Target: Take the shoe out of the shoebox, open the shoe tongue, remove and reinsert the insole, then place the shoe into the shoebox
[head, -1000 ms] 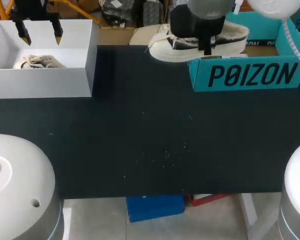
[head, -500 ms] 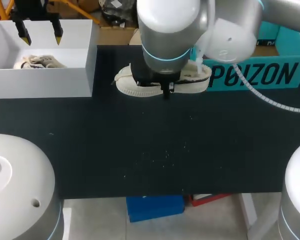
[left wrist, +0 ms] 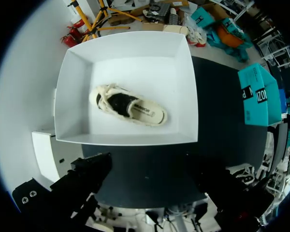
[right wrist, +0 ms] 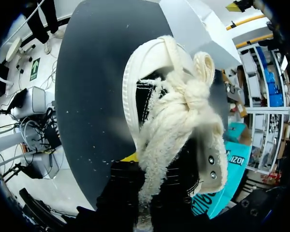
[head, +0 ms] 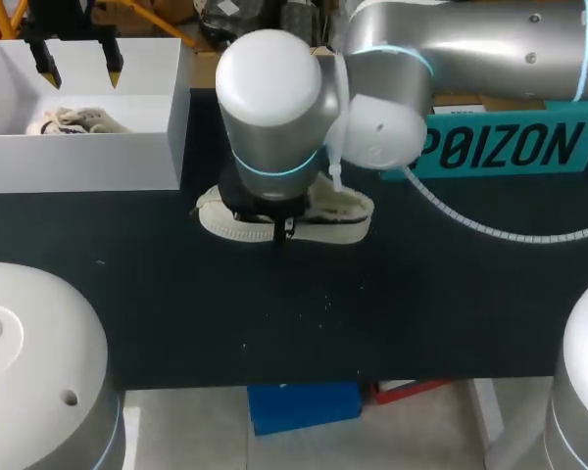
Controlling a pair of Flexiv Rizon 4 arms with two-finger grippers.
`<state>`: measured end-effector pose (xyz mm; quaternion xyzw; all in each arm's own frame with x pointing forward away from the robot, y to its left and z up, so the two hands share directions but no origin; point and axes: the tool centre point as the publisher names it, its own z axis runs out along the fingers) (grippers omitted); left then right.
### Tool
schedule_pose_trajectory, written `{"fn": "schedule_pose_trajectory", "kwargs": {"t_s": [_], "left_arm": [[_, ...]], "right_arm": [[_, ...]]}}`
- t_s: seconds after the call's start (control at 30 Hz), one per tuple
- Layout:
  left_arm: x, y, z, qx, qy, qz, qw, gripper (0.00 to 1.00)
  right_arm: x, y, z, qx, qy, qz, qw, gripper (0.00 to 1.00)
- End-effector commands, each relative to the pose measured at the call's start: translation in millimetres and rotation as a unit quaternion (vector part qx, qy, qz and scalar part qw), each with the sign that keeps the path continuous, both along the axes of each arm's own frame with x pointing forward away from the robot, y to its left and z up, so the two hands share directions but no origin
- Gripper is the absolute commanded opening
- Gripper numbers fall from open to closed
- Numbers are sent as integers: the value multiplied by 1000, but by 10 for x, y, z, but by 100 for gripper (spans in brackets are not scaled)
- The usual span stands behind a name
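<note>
Shoe (head: 343, 213): cream, with thick fuzzy laces, found low over the middle of the black table (head: 176, 313), toe turned toward the white box (head: 88, 162). It is gripped across its mid-section by the right gripper (right wrist: 157, 166), whose fingers are closed on it. One yellow tip is seen beside the sole in the right wrist view. Whether the sole is touching the table cannot be told.

Teal shoebox (head: 500, 147) is noted at the far right edge, well apart from the shoe.

Left gripper (head: 78, 70) is held above the white box at the far left corner, fingers spread wide, nothing between them. A second shoe (left wrist: 128, 105) is seen lying flat inside that box, under the left gripper.
</note>
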<state>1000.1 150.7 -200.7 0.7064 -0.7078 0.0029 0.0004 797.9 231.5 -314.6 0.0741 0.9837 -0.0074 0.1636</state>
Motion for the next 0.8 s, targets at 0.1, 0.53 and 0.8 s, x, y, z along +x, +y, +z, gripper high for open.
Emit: {"fn": "schedule_pose_trajectory", "kwargs": {"t_s": [0.1,0.53,0.8], "left_arm": [[-2,-1,2,1,1,0,1000,100],[-2,-1,2,1,1,0,1000,100],[-2,-1,2,1,1,0,1000,100]], "right_arm": [[-43,285,-515,-5,-9,3,1000,0],[-101,385,-961,-26,-1,9,1000,100],[-107,315,-408,4,-5,-2,1000,100]]}}
